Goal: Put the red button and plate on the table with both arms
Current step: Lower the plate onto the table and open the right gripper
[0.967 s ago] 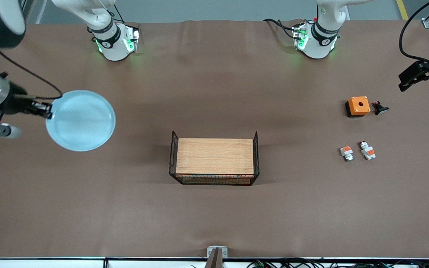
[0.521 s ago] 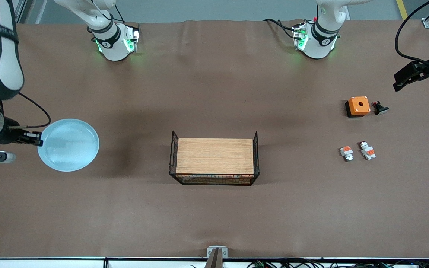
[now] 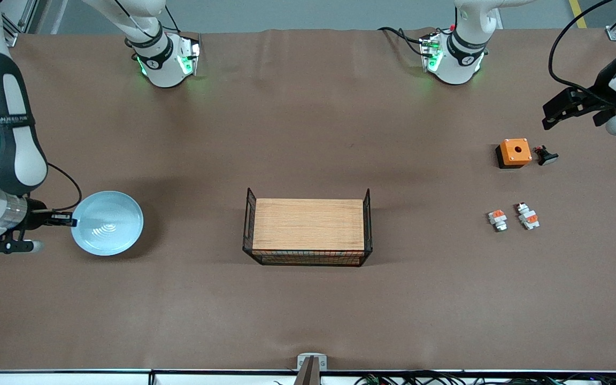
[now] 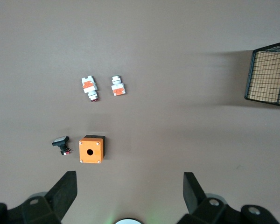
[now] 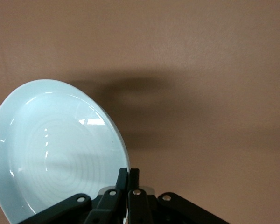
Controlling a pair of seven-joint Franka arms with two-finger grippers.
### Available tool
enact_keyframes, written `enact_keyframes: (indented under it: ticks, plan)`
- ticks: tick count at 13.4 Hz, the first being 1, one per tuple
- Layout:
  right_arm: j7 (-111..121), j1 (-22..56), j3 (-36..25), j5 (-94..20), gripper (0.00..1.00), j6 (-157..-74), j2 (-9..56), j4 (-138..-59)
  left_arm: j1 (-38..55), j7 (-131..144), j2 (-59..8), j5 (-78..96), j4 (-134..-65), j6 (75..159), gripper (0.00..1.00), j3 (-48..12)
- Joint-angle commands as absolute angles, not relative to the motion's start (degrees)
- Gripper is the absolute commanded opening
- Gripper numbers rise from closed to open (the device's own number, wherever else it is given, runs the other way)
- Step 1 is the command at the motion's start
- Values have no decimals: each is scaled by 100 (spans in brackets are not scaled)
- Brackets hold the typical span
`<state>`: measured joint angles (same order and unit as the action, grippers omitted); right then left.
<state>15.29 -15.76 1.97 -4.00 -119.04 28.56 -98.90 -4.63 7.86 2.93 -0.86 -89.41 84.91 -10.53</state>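
The pale blue plate [image 3: 107, 223] is at the right arm's end of the brown table [image 3: 308, 310], tilted and low over it. My right gripper [image 3: 70, 219] is shut on its rim; the right wrist view shows the gripper [image 5: 129, 175] pinching the plate [image 5: 51, 149] edge. The red button [image 3: 527, 216], an orange box with a black base and a round hole, lies on the table at the left arm's end and also shows in the left wrist view [image 4: 89, 87]. My left gripper [image 3: 549, 116] is open and empty in the air above the table near the orange box; in its wrist view the gripper [image 4: 129, 189] has its jaws wide apart.
A shorter white-orange block [image 3: 497, 220] lies beside a longer one. The red button and a small black part [image 3: 545, 155] lie farther from the front camera. A wooden-topped black wire rack [image 3: 308, 231] stands mid-table.
My right arm has brought the plate down and toward the front camera, close to the table. My left gripper has moved in toward the orange box.
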Motion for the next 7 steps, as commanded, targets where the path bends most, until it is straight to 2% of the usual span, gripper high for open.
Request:
enact_keyframes:
  ticks: [1,4,7]
  plan:
    - [1687,-1688,316,-554,1,-12040,3163,-9844,-483,694,404,18,-9044,8534,100,-1072]
    - [1722,-1679,308,-536,1,-12181,3418,-9853,-483,694,387,9,-9035,8517,100,-1072]
    - [1723,-1696,299,-501,2,-12655,3656,-9844,-483,703,343,9,-8956,8517,100,-1072]
